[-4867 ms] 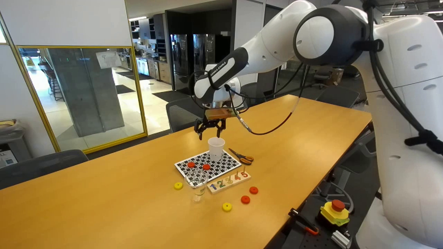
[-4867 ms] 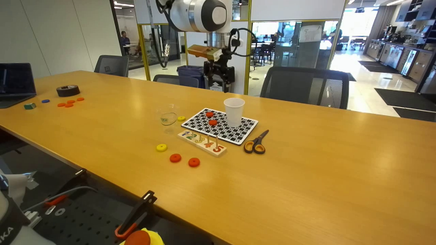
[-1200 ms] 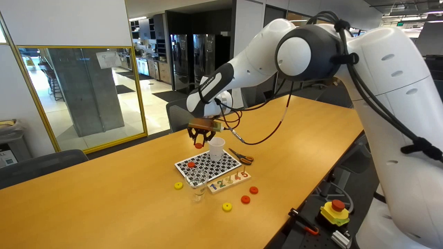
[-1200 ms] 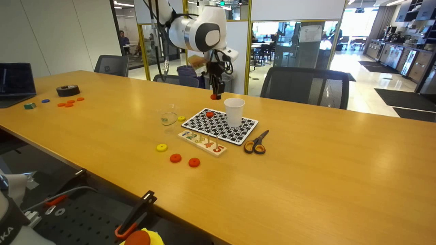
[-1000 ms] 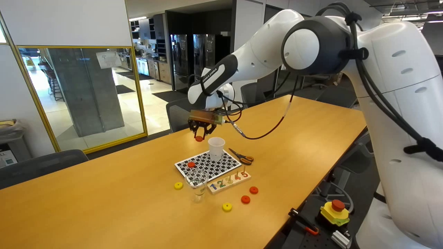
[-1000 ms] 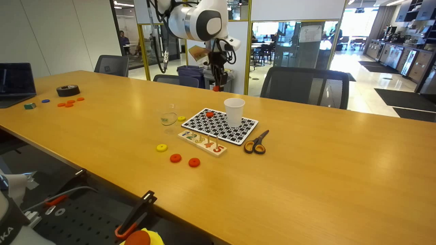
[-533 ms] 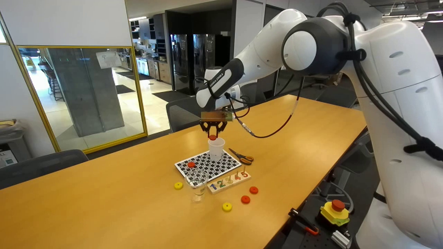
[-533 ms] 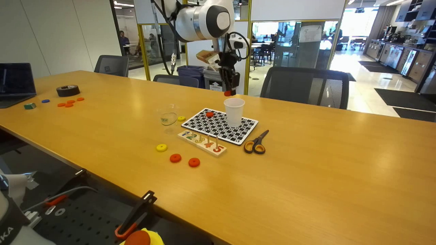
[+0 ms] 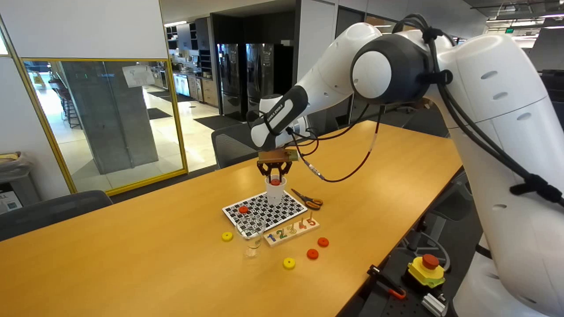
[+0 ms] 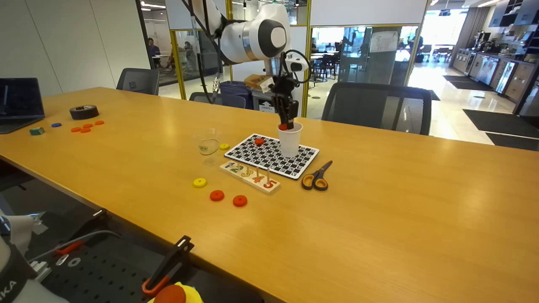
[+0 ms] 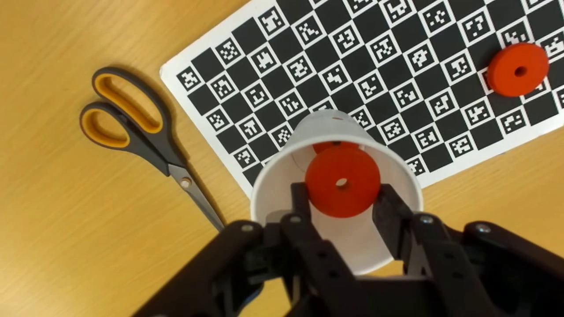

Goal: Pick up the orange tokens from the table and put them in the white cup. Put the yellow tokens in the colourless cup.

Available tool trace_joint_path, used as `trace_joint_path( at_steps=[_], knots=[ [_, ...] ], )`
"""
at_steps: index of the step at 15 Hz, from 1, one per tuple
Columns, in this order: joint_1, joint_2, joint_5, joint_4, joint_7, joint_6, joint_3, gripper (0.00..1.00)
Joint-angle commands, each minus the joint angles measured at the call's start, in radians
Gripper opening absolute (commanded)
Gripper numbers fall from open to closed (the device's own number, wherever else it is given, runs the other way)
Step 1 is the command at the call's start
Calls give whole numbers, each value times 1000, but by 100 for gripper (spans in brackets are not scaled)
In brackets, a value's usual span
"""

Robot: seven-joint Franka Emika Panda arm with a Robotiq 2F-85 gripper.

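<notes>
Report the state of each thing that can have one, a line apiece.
Gripper: shut on an orange token.
White cup: upright on the checkerboard, held token at its mouth, a second orange token inside.
Colourless cup: upright, no token visible inside.
Yellow tokens: both flat on the table.
Number peg board: pegs bare.
Scissors: closed.
Laptop: open, screen dark.
Emergency stop button: cannot tell if pressed.
</notes>
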State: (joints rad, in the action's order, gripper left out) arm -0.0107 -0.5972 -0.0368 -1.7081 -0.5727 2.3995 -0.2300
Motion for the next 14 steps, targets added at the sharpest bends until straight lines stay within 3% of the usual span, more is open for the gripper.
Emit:
trace_joint_path(
  at_steps=[1, 2, 6, 11, 14],
  knots=[
    [-7, -24, -16, 50, -21, -28, -12, 50],
    [-7, -26, -17, 52, -23, -26, -14, 67],
    [-11, -17, -19, 55, -29, -22, -19, 97],
    [-51, 36, -50, 22, -25, 38, -12, 100],
    [-41, 35, -8, 28, 74, 28, 66, 100]
  ],
)
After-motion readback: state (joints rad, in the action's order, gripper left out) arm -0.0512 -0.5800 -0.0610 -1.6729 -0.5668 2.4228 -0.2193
